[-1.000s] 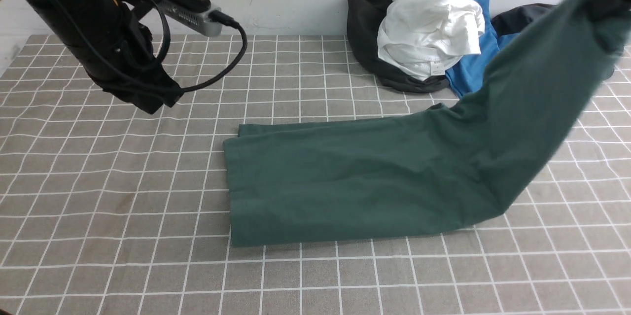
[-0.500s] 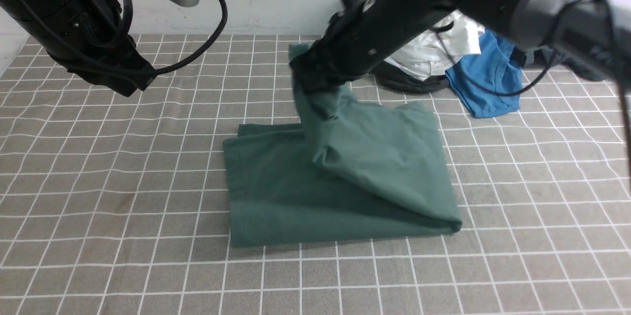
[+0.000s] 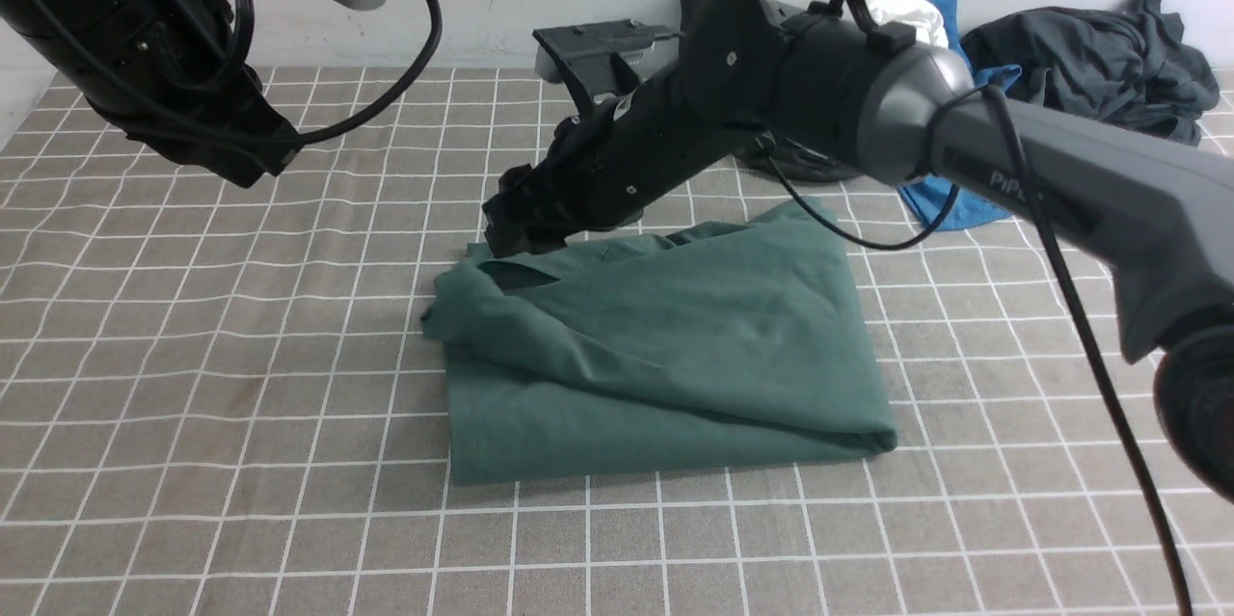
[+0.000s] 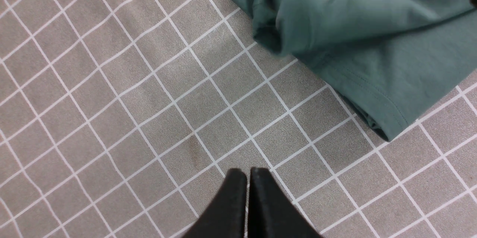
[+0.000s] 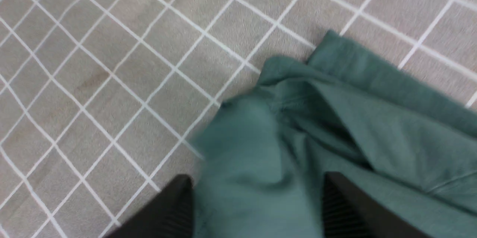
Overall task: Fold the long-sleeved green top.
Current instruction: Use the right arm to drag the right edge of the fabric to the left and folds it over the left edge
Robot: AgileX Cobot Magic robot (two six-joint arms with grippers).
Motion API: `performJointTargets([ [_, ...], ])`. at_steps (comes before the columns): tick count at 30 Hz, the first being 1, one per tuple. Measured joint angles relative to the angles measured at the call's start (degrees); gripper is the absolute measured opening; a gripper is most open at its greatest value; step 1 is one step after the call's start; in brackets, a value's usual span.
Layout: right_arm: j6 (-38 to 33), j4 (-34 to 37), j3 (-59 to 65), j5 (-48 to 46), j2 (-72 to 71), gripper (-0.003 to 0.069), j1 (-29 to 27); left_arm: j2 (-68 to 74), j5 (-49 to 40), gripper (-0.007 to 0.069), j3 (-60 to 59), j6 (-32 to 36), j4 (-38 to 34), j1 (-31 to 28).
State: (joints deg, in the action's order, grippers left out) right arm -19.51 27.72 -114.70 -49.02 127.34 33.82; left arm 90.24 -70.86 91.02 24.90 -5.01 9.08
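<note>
So the green top (image 3: 665, 346) lies folded on the counter (image 3: 241, 462). Right gripper (image 3: 506, 230) hovers at its far left corner, jaws spread, cloth loose below them. Left gripper (image 4: 248, 173) is clenched on nothing, well off to the top's left.

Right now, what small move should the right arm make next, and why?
Probably lift the right gripper straight up, clear of the green long-sleeved top. Its jaws stand apart with the cloth loose below them, and the carried half already lies over the lower layer, so the fold looks laid. A sideways pull might drag the rumpled edge out of line.
</note>
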Motion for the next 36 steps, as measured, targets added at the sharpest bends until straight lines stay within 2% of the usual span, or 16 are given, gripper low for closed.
performJointTargets([
  [1,-0.2,-1.4,-1.0,-0.7,-0.3,0.0514,-0.3,0.0,0.0,-0.0007,0.0,0.0,0.0,0.0],
  [3,-0.4,-3.7,-2.1,-1.4,-0.8,0.0554,-1.0,0.0,0.0,-0.0007,0.0,0.0,0.0,0.0],
  [7,-0.3,-9.2,-2.6,-1.8,-0.8,0.0563,-2.2,0.0,0.0,-0.0007,0.0,0.0,0.0,0.0],
  [12,1.6,-10.6,-2.6,-4.0,2.4,0.0484,-2.1,0.0,0.0,-0.0007,0.0,0.0,0.0,0.0],
  [18,0.8,-5.4,-2.6,-7.2,8.6,0.0371,1.1,0.0,0.1,-0.0007,0.0,0.0,0.0,0.0],
  [22,-1.4,-4.7,-2.6,-8.0,10.0,0.0356,3.1,0.0,0.0,-0.0007,0.0,0.0,-0.2,0.0],
  [26,-3.0,-4.6,-2.6,-8.3,9.8,0.0367,3.8,0.0,0.0,-0.0007,0.0,0.0,-0.5,0.0],
  [28,-3.2,-6.0,-2.6,-9.5,8.9,0.0412,3.8,-0.1,0.0,-0.0007,0.0,0.0,-1.2,0.0],
  [29,-3.2,-6.0,-2.6,-9.7,8.8,0.0412,3.8,-0.1,0.0,-0.0007,0.0,0.0,-1.2,0.0],
  [32,-3.2,-10.5,-2.6,-13.9,5.5,0.0461,3.6,-1.2,0.0,-0.0007,-0.2,-0.1,-2.4,0.0],
  [36,-3.1,-17.4,-2.6,-20.9,0.1,0.0459,3.0,-5.2,0.0,-0.0008,-2.2,-1.2,-2.7,0.0],
])
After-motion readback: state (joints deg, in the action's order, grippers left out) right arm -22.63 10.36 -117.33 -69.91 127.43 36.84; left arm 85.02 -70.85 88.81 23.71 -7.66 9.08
